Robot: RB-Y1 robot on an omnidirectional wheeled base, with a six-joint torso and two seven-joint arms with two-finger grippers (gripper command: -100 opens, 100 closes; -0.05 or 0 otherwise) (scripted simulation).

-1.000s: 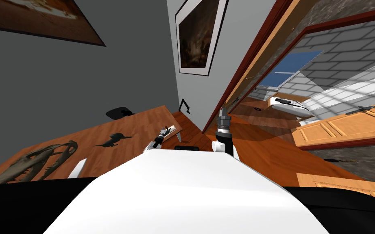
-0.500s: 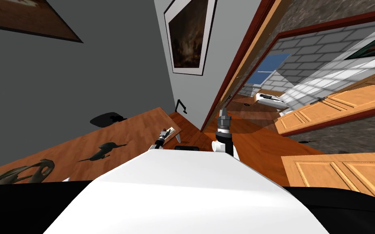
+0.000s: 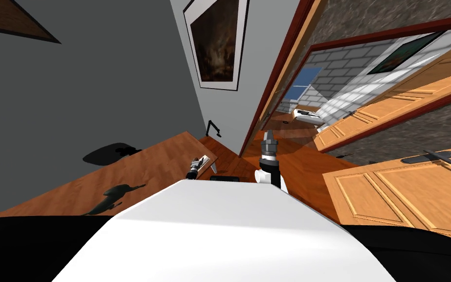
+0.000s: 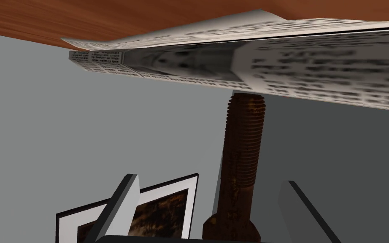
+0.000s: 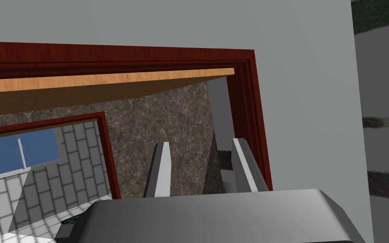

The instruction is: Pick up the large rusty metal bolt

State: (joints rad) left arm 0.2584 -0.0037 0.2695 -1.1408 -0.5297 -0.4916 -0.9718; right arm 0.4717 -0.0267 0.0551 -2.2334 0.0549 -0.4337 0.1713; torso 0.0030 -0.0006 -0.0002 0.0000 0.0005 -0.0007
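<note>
Wooden tabletop [image 4: 105, 17] | left gripper [image 4: 209, 179] spread, rusty bolt [image 4: 240, 168] centred inside, untouched; newspaper [image 4: 316, 63] just beyond | likely stiff, heavy (rough threads aid grip) | pinch shank near head.

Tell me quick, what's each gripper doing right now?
Left gripper: open, fingers either side of the rusty bolt, not touching it.
Right gripper: open, holding nothing.

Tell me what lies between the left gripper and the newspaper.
The rusty bolt, standing between the open fingers of the left gripper, its threaded tip at the newspaper; the left wrist view shows it.
</note>
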